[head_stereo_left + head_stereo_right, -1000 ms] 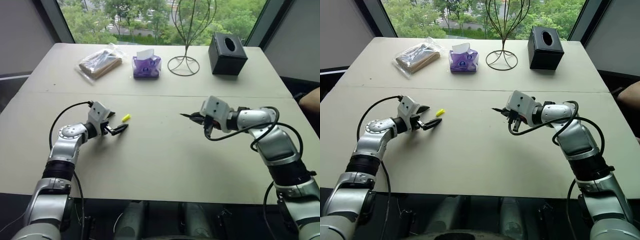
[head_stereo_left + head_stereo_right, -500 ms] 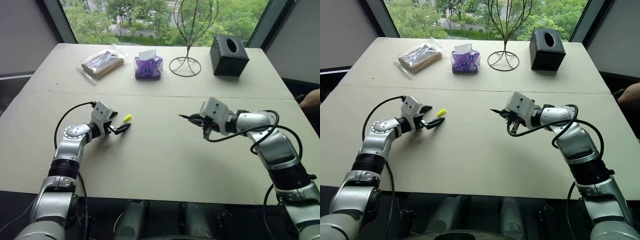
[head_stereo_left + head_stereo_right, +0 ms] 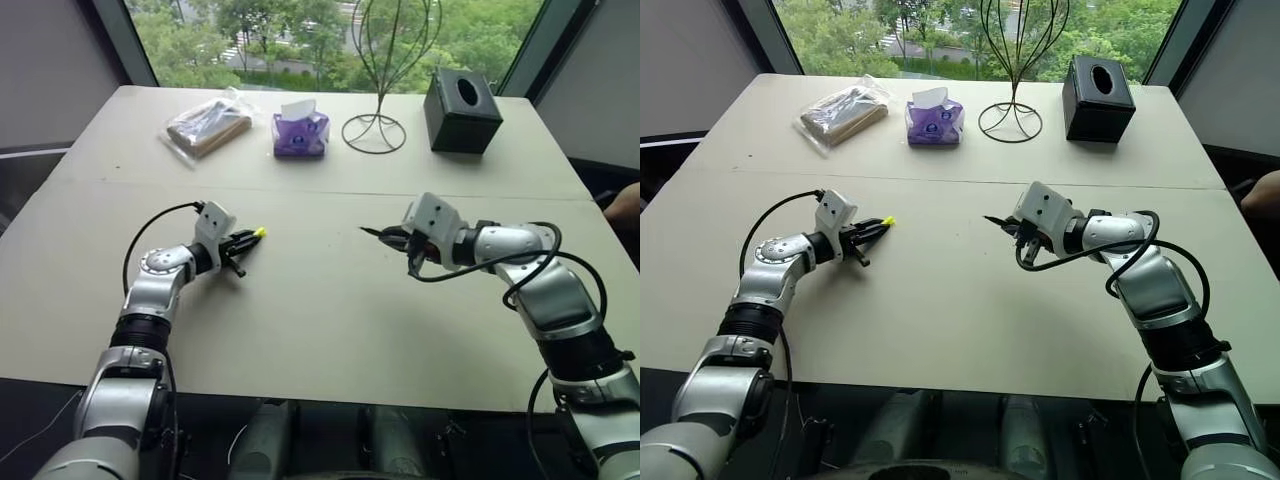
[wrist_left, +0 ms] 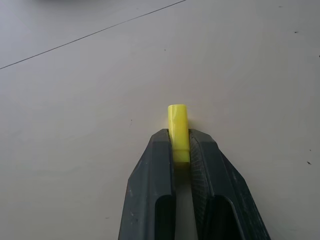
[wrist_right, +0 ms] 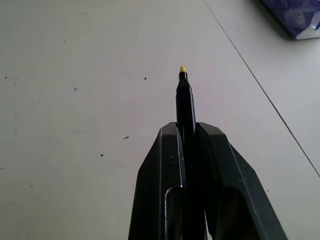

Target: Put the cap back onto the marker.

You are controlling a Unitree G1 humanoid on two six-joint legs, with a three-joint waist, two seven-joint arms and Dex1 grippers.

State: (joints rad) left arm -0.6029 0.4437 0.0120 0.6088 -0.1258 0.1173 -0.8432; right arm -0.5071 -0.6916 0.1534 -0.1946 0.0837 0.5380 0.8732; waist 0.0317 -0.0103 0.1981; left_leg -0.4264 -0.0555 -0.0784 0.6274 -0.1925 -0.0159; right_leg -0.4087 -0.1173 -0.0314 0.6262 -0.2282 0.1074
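Left eye view | tissue pack [image 3: 300,133] | wire stand [image 3: 373,131] | black box [image 3: 460,97]

the cap [image 4: 178,125], a short bright yellow cylinder, sits pinched between the left gripper [image 4: 181,145] fingertips, sticking out past them. the marker [image 5: 185,102], thin and black with a tiny yellow tip, juts from the clamped right gripper [image 5: 187,131].

One cap [image 4: 178,131], one marker [image 5: 185,107], two tissue boxes [image 3: 300,133] [image 3: 459,97], one wire stand [image 3: 374,128], one bagged item [image 3: 206,124].
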